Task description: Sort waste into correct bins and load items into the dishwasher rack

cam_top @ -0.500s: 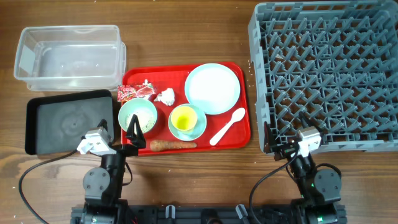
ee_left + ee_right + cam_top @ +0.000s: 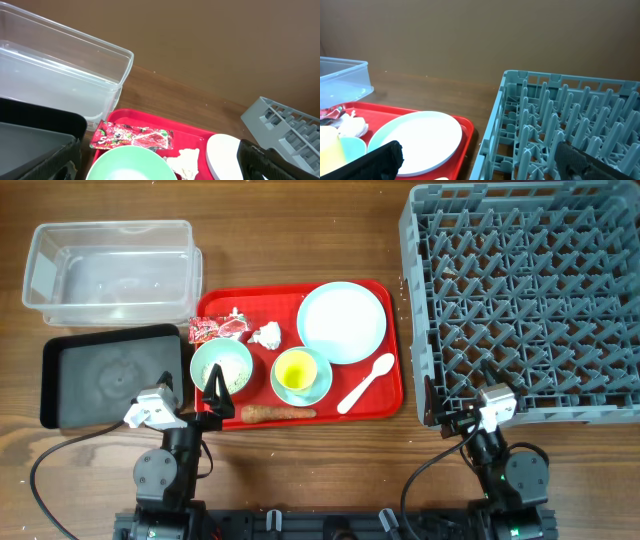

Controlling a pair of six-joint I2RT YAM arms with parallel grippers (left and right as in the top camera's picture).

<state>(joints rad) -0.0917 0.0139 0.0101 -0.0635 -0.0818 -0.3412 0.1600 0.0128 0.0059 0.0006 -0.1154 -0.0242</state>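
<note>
The red-and-white wrapper (image 2: 216, 328), a white paper wad (image 2: 265, 335) and the brown food stick (image 2: 278, 413) lie on the red tray (image 2: 390, 395). The tray also holds the pale green bowl (image 2: 221, 366) with rice-like scraps, the blue plate (image 2: 342, 322), the yellow cup (image 2: 294, 369) inside the blue bowl (image 2: 318, 387), and the white spoon (image 2: 366, 382). My left gripper (image 2: 213, 392) is open and empty just in front of the green bowl (image 2: 132, 162). My right gripper (image 2: 452, 418) is open and empty at the grey rack's (image 2: 525, 300) front left corner.
The clear tub (image 2: 110, 268) stands at the back left, with the black tray (image 2: 110, 375) in front of it. In the left wrist view the wrapper (image 2: 132, 136) lies behind the bowl. In the right wrist view the plate (image 2: 417, 137) is left of the rack (image 2: 555, 125).
</note>
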